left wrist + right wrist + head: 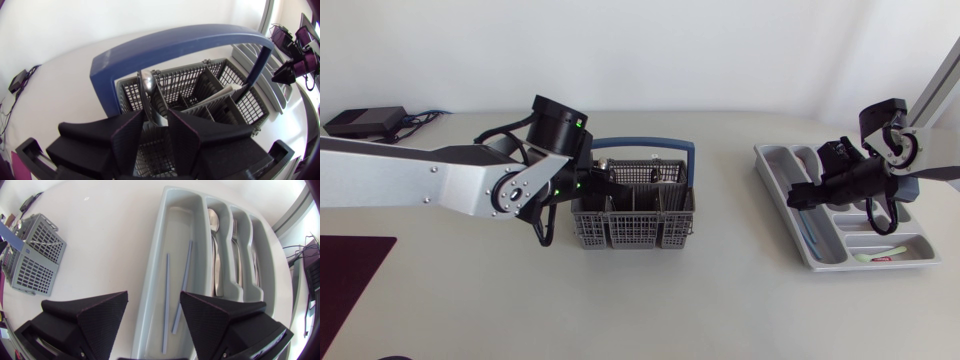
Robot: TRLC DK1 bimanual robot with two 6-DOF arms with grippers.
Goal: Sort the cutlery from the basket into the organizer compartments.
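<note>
The left jaws stood apart inside the grey cutlery basket (pixel 197 80). A spoon (pixel 146 82) stood upright between the fingers, not clamped. The basket's blue handle (pixel 175 45) arched just ahead. The right jaws were wide apart and held nothing, hanging above the organizer's (pixel 154 280) long compartment, where two thin blue sticks (pixel 186 265) lay side by side under the gap. Spoons (pixel 215 255) and forks (pixel 235 250) lay in neighbouring compartments. The basket and organizer sat well apart on the surface (pixel 720 300).

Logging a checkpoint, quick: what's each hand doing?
Left hand: at a spoon in the basket, grip cannot be told.
Right hand: open, empty, over the organizer.
</note>
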